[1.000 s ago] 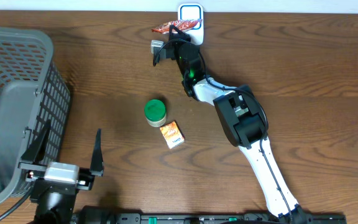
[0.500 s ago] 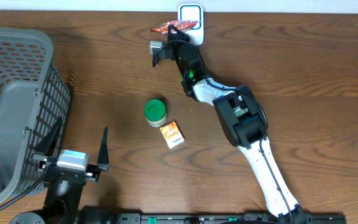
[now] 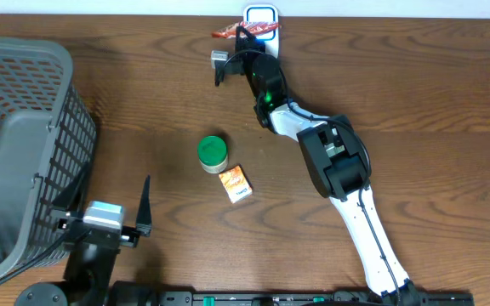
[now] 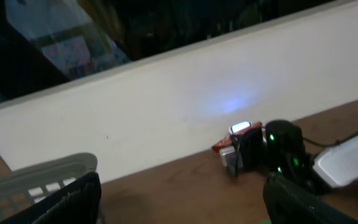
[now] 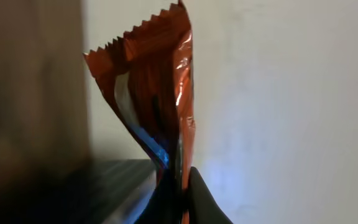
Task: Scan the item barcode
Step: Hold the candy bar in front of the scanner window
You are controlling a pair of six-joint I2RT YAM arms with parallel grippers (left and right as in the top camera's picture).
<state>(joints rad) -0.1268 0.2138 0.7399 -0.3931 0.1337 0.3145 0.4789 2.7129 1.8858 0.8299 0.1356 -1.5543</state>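
Observation:
A red-orange snack packet point(image 3: 226, 35) hangs pinched in my right gripper point(image 3: 243, 39) at the far edge of the table, right beside the white scanner point(image 3: 261, 17) with its blue light. In the right wrist view the packet point(image 5: 157, 93) stands upright between the shut fingers of that gripper point(image 5: 182, 190), against a pale wall with a bluish glow. My left gripper point(image 3: 116, 175) stands open and holds nothing near the table's front left. From the left wrist view, the packet point(image 4: 222, 147) and the lit scanner point(image 4: 240, 128) show far off, beyond the open left gripper point(image 4: 182, 205).
A large grey basket point(image 3: 24, 127) fills the left side. A green-lidded can point(image 3: 212, 151) and a small orange box point(image 3: 235, 183) sit mid-table. The right arm point(image 3: 339, 170) stretches diagonally from the front right to the back wall.
My right gripper has carried the packet slightly farther back, closer to the scanner. The left gripper has shifted a little to the right and stays open.

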